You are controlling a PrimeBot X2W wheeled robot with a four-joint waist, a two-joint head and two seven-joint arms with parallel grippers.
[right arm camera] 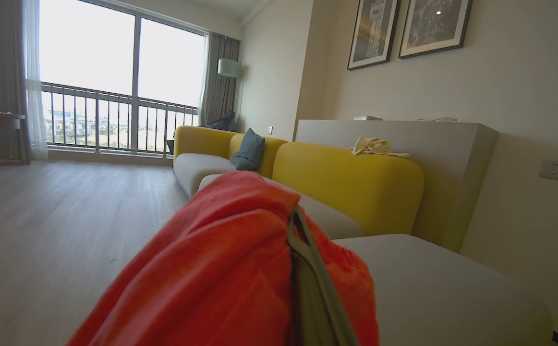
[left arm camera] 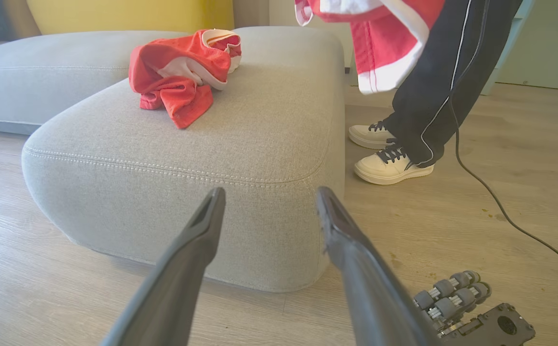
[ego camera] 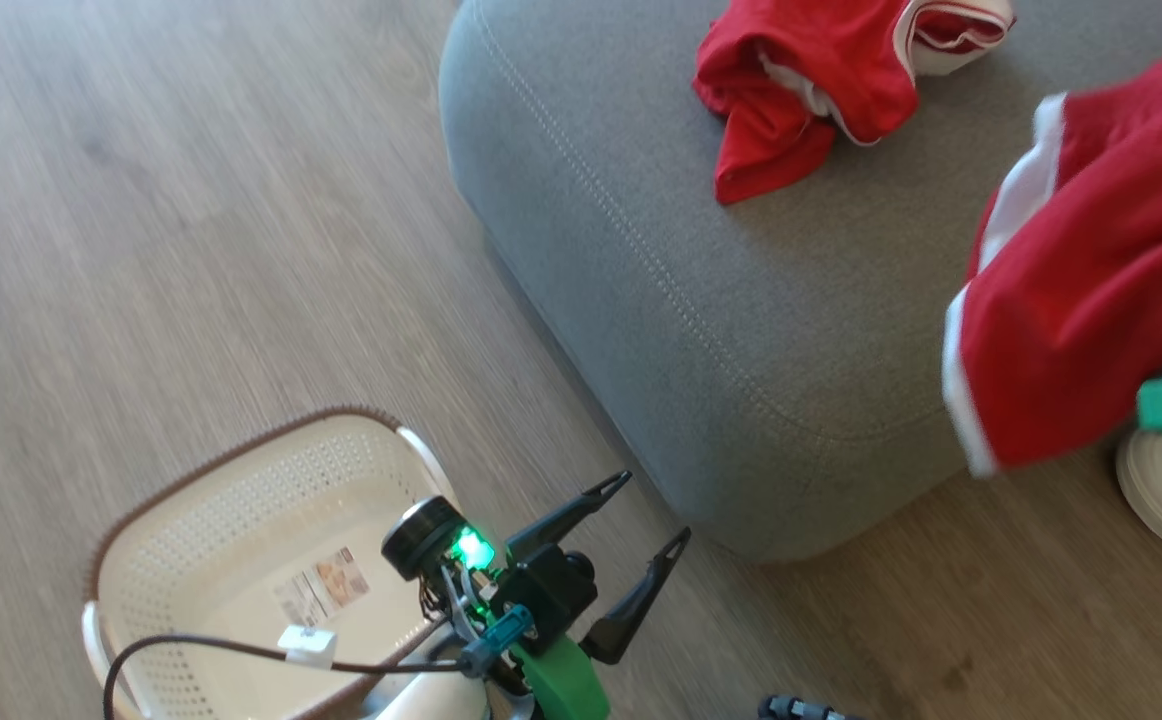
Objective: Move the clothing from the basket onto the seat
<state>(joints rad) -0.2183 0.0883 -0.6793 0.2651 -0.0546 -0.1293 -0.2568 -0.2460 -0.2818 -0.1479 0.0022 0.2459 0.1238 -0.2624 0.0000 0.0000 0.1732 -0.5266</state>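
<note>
The cream basket (ego camera: 241,500) stands on the floor at the lower left, holding just a label sticker. One piece of red clothing (ego camera: 801,90) lies crumpled on the grey seat (ego camera: 661,250); the left wrist view shows it (left arm camera: 183,72) on the seat (left arm camera: 212,144) too. A second red garment with white trim (ego camera: 1091,280) hangs in the air over the seat's right edge, draped over my right gripper (right arm camera: 294,216), which is shut on it. My left gripper (ego camera: 653,510) stands open between basket and seat, nothing between its fingers (left arm camera: 202,230).
A person in dark trousers and pale shoes (left arm camera: 389,163) stands on the wooden floor right of the seat, with a black cable (left arm camera: 495,202) trailing nearby. Yellow sofa backs (right arm camera: 351,182) and a wall lie behind the seat. Part of my wheeled base (left arm camera: 456,288) shows low down.
</note>
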